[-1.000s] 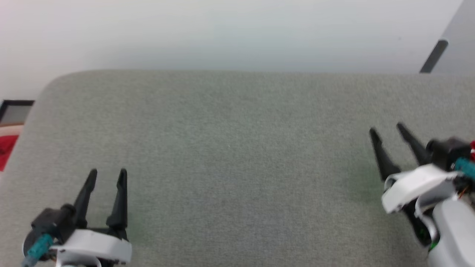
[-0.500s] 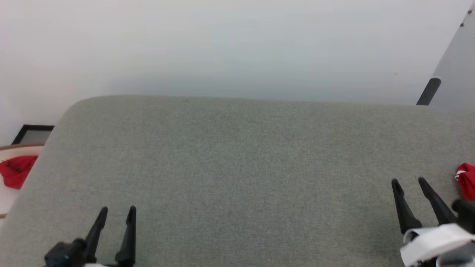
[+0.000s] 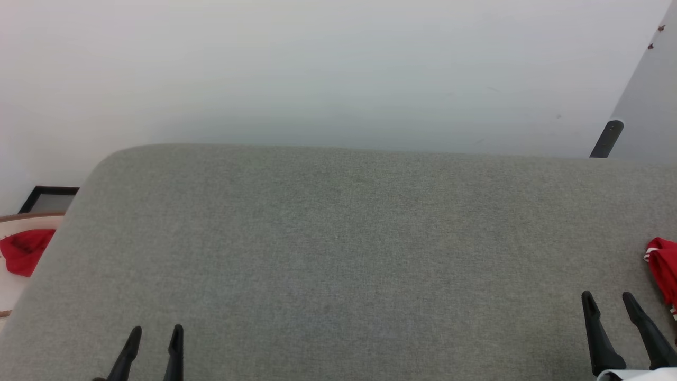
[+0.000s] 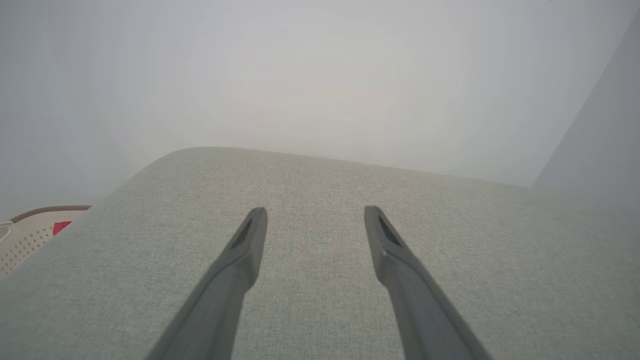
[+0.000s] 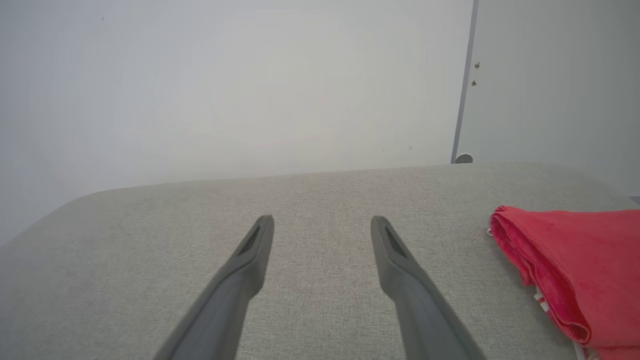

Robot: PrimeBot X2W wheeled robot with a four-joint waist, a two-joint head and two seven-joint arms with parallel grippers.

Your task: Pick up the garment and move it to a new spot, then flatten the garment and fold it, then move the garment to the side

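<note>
Dark and tapered, the two fingers [image 4: 235, 270] of your left gripper [image 3: 156, 334] stand well apart with nothing between them. In the left wrist view you see bare weave through the gap. Your right gripper [image 3: 607, 297] reads the same way, with its jaws spread wide and no cloth caught in them. Whether any fingertip touches the fabric below, you cannot tell from these views. In the head view both grippers sit at the bottom edge, the left one at the lower left and the right one at the lower right, with their fingers pointing toward the far side.

Under them lies a broad grey-green upholstered surface [image 3: 338, 238] with a fine weave and a rounded far-left corner.

The garment [image 5: 570, 260] lies on that surface to the right of your right gripper, near its right finger but apart from it. It is red and bunched into soft folds, with a rolled edge facing the gripper. A bit of white with red striping peeks out at its lower edge. In the head view the frame's right edge cuts it off.

Past the far edge you have a plain pale wall [image 3: 317, 69]. At the right a grey panel [image 3: 653, 100] meets the wall, with a short dark bar [image 3: 607, 138] at its foot.

Off the surface's left side stands a pale perforated basket [image 4: 25, 242] with a brown rim and a red cloth [image 3: 24, 251] inside it. Just behind the basket is a dark frame [image 3: 50, 198].
</note>
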